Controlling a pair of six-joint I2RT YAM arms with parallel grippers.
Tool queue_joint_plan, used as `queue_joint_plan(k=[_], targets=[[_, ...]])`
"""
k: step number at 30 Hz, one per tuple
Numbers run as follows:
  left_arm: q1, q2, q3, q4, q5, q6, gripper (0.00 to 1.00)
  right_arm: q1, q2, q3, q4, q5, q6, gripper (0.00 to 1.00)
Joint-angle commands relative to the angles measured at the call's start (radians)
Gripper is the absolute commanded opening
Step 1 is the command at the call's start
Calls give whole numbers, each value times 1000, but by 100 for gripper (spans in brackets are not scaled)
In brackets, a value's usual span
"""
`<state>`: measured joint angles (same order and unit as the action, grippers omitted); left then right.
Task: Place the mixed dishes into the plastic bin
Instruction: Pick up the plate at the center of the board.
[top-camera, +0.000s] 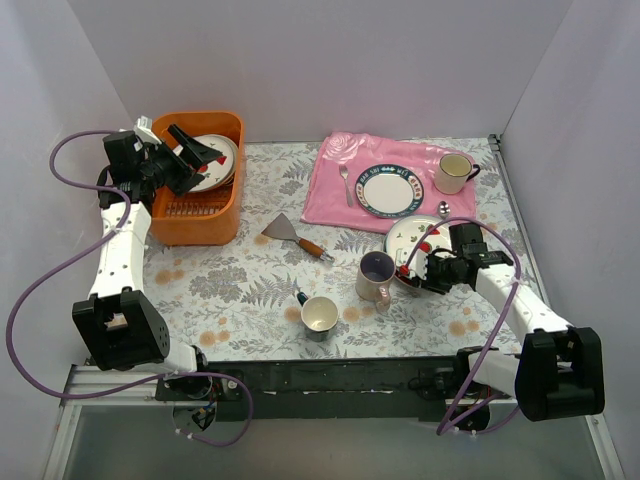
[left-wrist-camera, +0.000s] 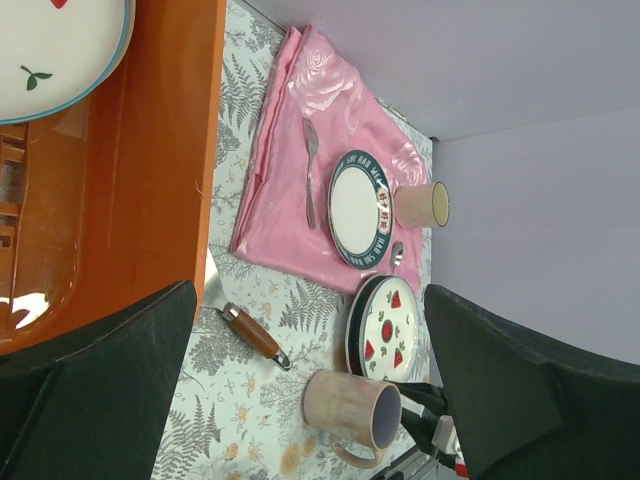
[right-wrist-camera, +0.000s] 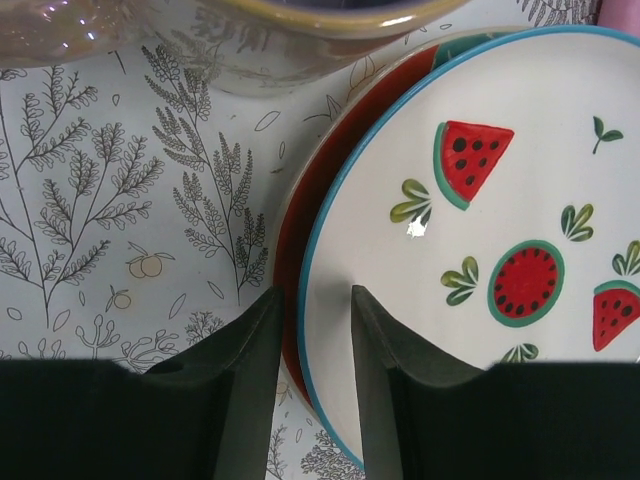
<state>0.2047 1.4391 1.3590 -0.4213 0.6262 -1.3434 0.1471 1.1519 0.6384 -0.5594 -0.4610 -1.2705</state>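
Right gripper (right-wrist-camera: 315, 300) straddles the near rim of the watermelon plate (right-wrist-camera: 500, 180), jaws narrowly apart, grip uncertain; beneath lies a red-rimmed plate (right-wrist-camera: 297, 230). Orange bin (top-camera: 200, 225) sits well left, nearer the left arm (top-camera: 120, 250).

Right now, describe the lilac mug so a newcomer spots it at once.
From the pink cloth at the far side, come nearer to the watermelon plate. The lilac mug stands just left of it, purple inside, unlike the cream-lined grey-white mug.

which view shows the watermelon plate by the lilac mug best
Right wrist: the watermelon plate fills it, rim inside the right gripper. Left wrist shows it whole but small; top external, partly behind that gripper.
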Motion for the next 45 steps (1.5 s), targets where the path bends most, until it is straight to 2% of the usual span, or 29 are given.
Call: queue_joint_plan(k=[1, 8, 15, 21, 27, 39, 45], targets=[[-4, -62, -15, 13, 6, 1, 98, 9, 11, -22, 67, 15, 16, 39], [-2, -60, -17, 12, -3, -8, 98, 11, 23, -36, 90, 27, 14, 26], [-2, -45, -38, 56, 50, -49, 98, 12, 6, -39, 72, 39, 22, 1], [-4, -19, -81, 157, 170, -143, 98, 6, -21, 49, -20, 25, 86, 1], [-79, 38, -104, 254, 263, -247, 98, -33, -18, 161, -97, -47, 166, 1], [-434, 240, 29, 259, 228, -373, 98, -87, 58, 351, -135, -251, 368, 1], [-550, 363, 89, 259, 214, -405, 98, -89, 97, 405, -143, -301, 428, 1]])
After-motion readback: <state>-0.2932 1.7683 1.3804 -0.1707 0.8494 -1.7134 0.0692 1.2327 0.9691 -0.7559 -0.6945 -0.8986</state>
